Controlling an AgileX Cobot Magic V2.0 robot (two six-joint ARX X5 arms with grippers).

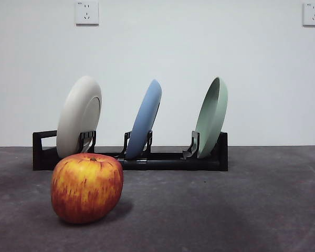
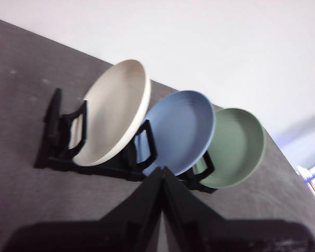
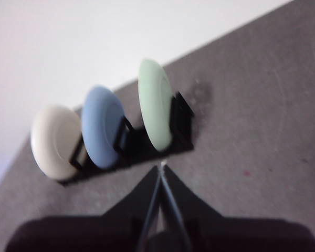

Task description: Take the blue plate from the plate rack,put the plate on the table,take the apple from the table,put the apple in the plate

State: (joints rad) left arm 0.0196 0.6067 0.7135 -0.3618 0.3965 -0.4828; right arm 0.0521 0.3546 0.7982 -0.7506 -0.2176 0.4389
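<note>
1. You had the plate rack (image 1: 170, 161) standing across the far part of the table (image 1: 241, 210), in front of a white wall; its squared loop handle sat at the end on the front view's left.
2. Three plates stood on edge in its slots, each leaning the same way; the beige plate (image 1: 80, 116) was nearest the handle, the blue plate (image 1: 145, 119) in the middle slot, the pale green plate (image 1: 212, 116) at the other end.
3. The blue plate rested between its prongs, touching neither neighbour in the front view.
4. The apple (image 1: 87, 187) lay on the table in front of the rack, well toward the camera, below the beige plate in that view; its stem dimple faced up and it leaned slightly.
5. Your left gripper (image 2: 161, 172) hung above the table with its jaws pressed together, holding nothing; its tips pointed toward the rack, near the blue plate's lower edge in its wrist view.
6. Your right gripper (image 3: 161, 169) was likewise closed and empty, short of the rack, with the pale green plate closest to it; neither arm showed in the front view.
</note>
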